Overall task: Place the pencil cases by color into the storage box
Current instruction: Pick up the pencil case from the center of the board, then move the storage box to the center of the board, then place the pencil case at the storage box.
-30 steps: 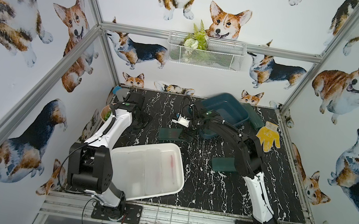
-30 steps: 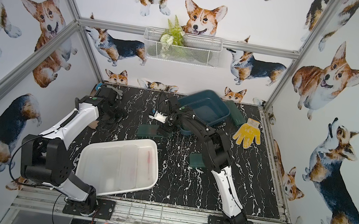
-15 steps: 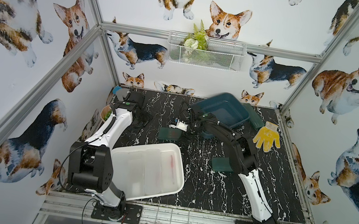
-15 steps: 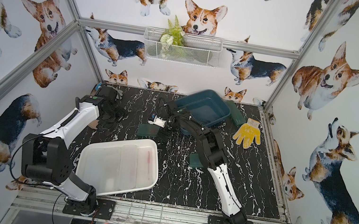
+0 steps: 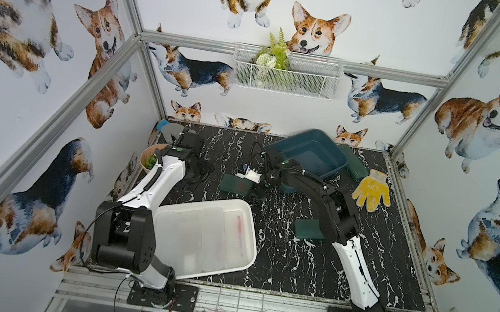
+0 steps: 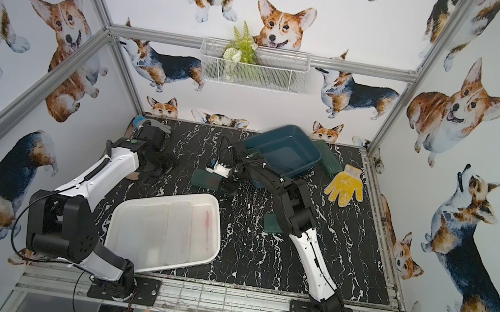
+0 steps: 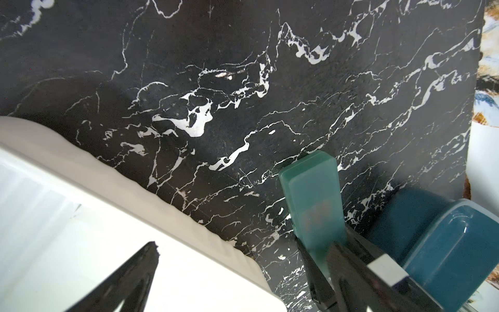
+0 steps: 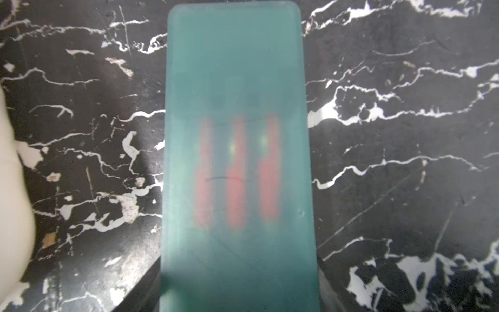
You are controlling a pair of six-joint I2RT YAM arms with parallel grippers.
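Black marble-patterned tabletop, read as a clock face with 12 at the back wall and 6 at the robot's bases. A dark green oblong plastic pencil case [image 5: 234, 184] lies flat just toward 10 o'clock from the centre. The right gripper [image 5: 253, 188] is at its 3 o'clock end, jaws set against both long edges and apparently pinching it. The right wrist view shows three red pen shapes through the lid.

The left gripper [image 5: 197, 170] hovers close by at 9 o'clock of the case, jaws spread and empty.

A deep teal plastic storage box [image 5: 330, 173] sits at 12 o'clock. A white plastic tray [image 5: 202, 208] at 7 o'clock holds frosted white pencil cases [image 5: 213, 237].

Likely risks:
- The hold is at one end, so the long free end may droop or twist out of the smooth grip on lifting.
- Loose pens could slide and shift the weight.
- A sagging end might catch the teal box's rim.
- A swing toward 9 o'clock could strike the left gripper.
- Release over the nearby tray would mix colours.
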